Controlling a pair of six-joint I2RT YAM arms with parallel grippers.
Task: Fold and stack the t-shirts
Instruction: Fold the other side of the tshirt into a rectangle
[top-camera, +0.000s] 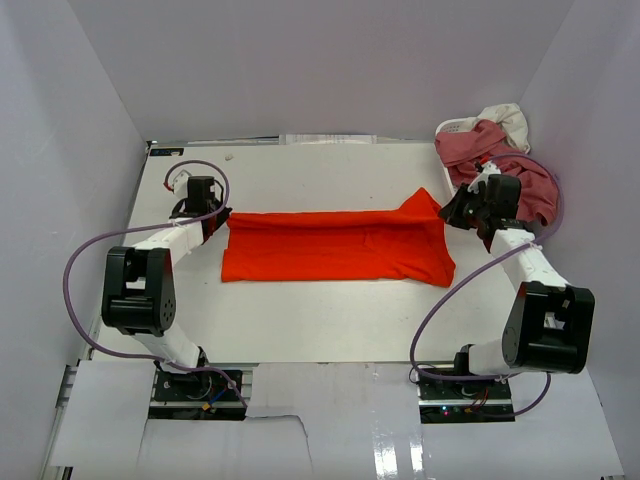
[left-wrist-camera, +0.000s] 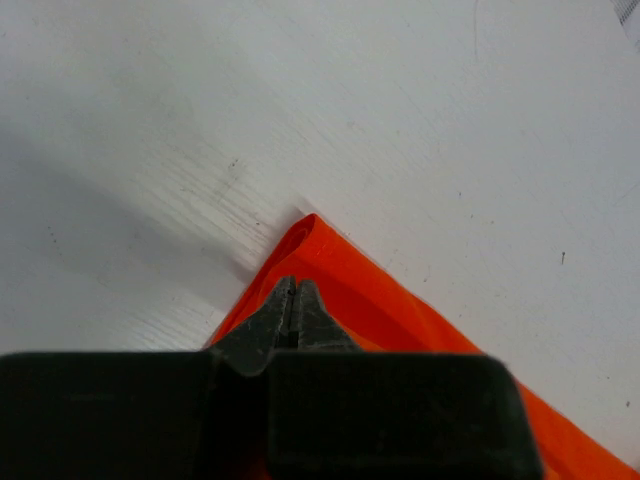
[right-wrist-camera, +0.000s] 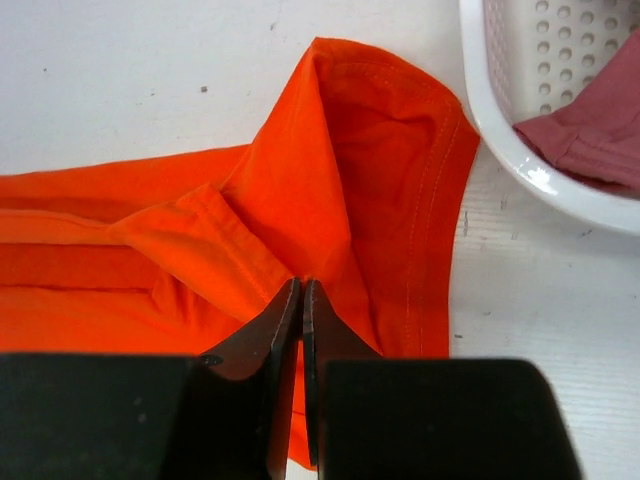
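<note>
- From above, the finger ends of the left gripper (top-camera: 218, 222) and the right gripper (top-camera: 452, 210) are lost against their dark bodies, so that view does not show how they stand.
- The white perforated basket (right-wrist-camera: 520, 160) is almost wholly buried under cloth in the top view. The right wrist view cuts it off at the frame corner and shows only a curved stretch of rim and wall.
- The left wrist view shows just one corner of the orange-red t-shirt (top-camera: 335, 247); the gripper body hides the rest.
- The left wrist camera shows its pincer closed to a hairline on that corner, with the cloth tip poking out past the fingers.
- The right wrist camera shows its pincer nearly closed, with a thin slit between the fingers. It pinches the shirt where creases run up to the tips, beside a stitched hem.
- Only the top view shows the whole shirt. It is folded into a long band across the middle of the table (top-camera: 300, 330), with one gripper at each end and its far right corner drawn up into a peak.
- A dusty rose-pink shirt (top-camera: 500, 165) spills out of the basket at the far right corner.
- A cream-white shirt (top-camera: 507, 115) lies behind it.
</note>
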